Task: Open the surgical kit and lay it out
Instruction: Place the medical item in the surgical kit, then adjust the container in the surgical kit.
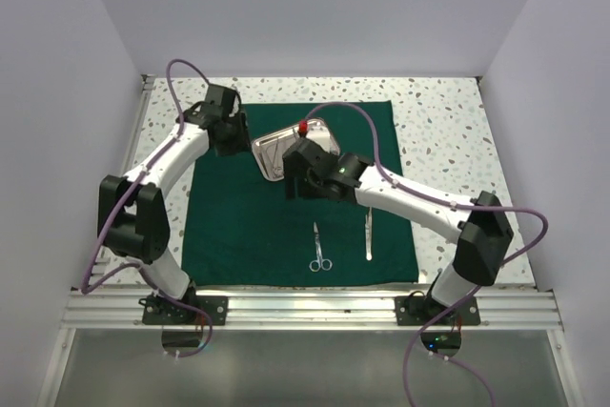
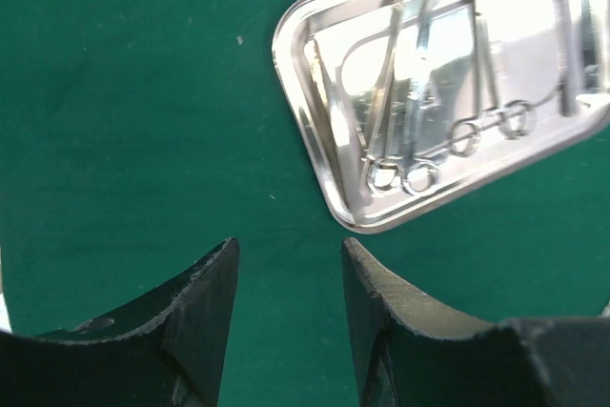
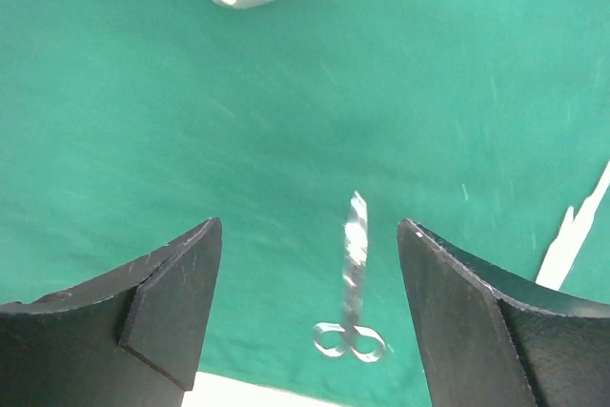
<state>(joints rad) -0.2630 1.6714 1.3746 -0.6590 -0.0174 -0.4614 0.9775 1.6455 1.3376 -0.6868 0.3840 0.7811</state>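
The dark green cloth (image 1: 286, 226) lies spread flat on the table. The shiny steel tray (image 1: 276, 145) rests on its far middle, partly hidden by my right gripper. In the left wrist view the tray (image 2: 534, 154) holds several ring-handled steel instruments (image 2: 419, 154). Steel scissors (image 1: 319, 251) and slim tweezers (image 1: 369, 234) lie on the near part of the cloth. My left gripper (image 1: 236, 137) (image 2: 291, 254) is open and empty, just left of the tray. My right gripper (image 1: 297, 178) (image 3: 310, 231) is open and empty above the cloth, with the scissors (image 3: 353, 288) below and between its fingers.
A small red cable end on my right gripper shows over the tray. The tweezers (image 3: 575, 234) show at the right edge of the right wrist view. The speckled tabletop (image 1: 448, 131) surrounds the cloth, with white walls on three sides and a metal rail (image 1: 315, 307) in front.
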